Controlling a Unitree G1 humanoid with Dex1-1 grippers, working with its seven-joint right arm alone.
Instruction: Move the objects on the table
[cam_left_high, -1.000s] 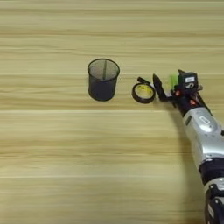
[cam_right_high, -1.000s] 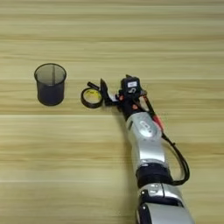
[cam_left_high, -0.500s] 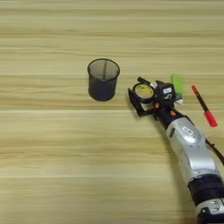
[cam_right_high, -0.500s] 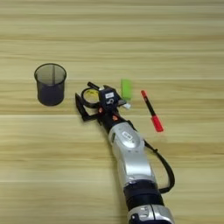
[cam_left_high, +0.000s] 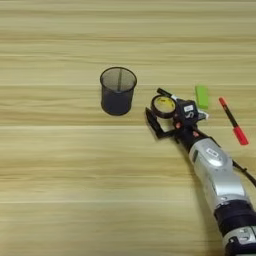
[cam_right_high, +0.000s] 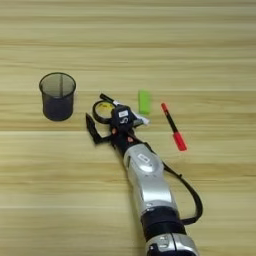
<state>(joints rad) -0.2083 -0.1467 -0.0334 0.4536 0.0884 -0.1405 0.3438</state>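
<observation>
Gripper (cam_left_high: 161, 116) spread open low over the table (cam_left_high: 60, 190), one finger before the tape roll (cam_left_high: 163, 106), grasping nothing. Beside the roll, marker (cam_right_high: 111, 101) partly hidden. Farther left, upright mesh cup (cam_left_high: 118, 91). To the right, green block (cam_left_high: 202, 96), then red marker (cam_left_high: 233, 121), apart.
</observation>
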